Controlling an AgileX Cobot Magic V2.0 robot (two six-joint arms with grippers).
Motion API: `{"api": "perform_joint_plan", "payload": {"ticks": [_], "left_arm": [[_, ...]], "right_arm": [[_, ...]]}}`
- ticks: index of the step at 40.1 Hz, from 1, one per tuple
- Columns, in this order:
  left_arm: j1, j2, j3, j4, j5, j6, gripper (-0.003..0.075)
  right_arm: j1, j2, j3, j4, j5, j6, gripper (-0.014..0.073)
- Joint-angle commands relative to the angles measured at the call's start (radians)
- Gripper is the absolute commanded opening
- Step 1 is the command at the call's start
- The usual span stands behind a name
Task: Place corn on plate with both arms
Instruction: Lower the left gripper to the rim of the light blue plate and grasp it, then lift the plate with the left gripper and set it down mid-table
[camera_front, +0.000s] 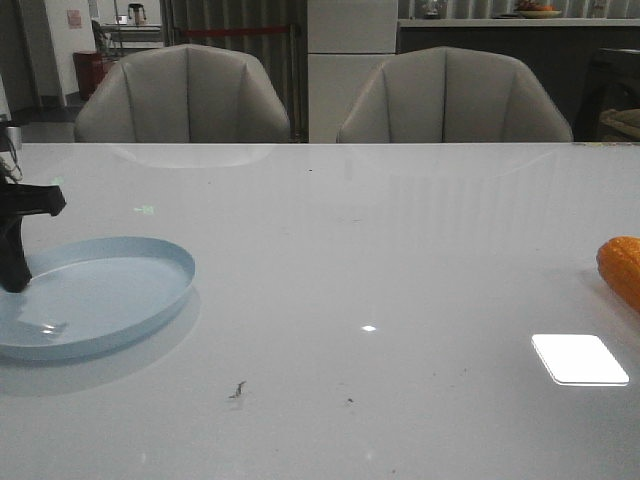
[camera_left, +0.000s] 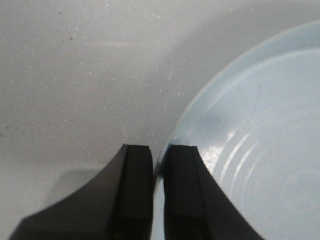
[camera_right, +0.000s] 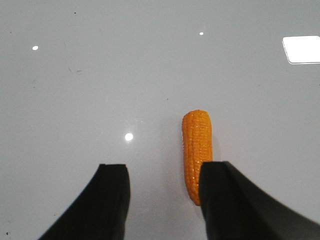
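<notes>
The front view shows the pale blue plate (camera_front: 95, 295) at the near left of the white table (camera_front: 380, 260), with the left gripper (camera_front: 15, 245) coming in from the left edge at the plate's left rim. Only an orange tip of the corn (camera_front: 622, 268) shows at the far right edge, well apart from the plate. The left wrist view adds the grip itself: the left gripper (camera_left: 157, 165) has its two black fingers (camera_left: 137, 190) pinched onto the plate's (camera_left: 260, 150) thin rim, almost closed. The right wrist view shows most of the corn (camera_right: 196, 150) lying on the table (camera_right: 125, 75), and the right gripper (camera_right: 162, 200) hanging above it, fingers spread wide and holding nothing, one finger (camera_right: 225, 200) overlapping the cob's end.
</notes>
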Motion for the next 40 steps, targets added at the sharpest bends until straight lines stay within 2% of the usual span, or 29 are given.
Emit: {"api": "perform_joint_plan", "payload": {"ticks": [1,8,20,28,40], "left_arm": [[0.0,-0.044,-0.025,-0.018,-0.003,-0.007,0.0102],[0.0,-0.044,-0.073,-0.117,0.015,-0.007,0.0102],[-0.021,-0.044,-0.273,-0.414,0.12,-0.005,0.0102],[-0.097,-0.044,-0.375,-0.43,0.159,-0.005,0.0102],[-0.241,-0.003,-0.379,-0.428,0.187,-0.005,0.0102]], "right_arm": [[-0.007,0.002,-0.035,0.004,-0.071,-0.009,0.0439],[-0.007,0.002,-0.035,0.004,-0.071,-0.009,0.0439],[-0.007,0.002,-0.035,0.004,-0.071,-0.009,0.0439],[-0.007,0.002,-0.035,0.004,-0.071,-0.009,0.0439],[-0.007,0.002,-0.035,0.004,-0.071,-0.009,0.0439]]}}
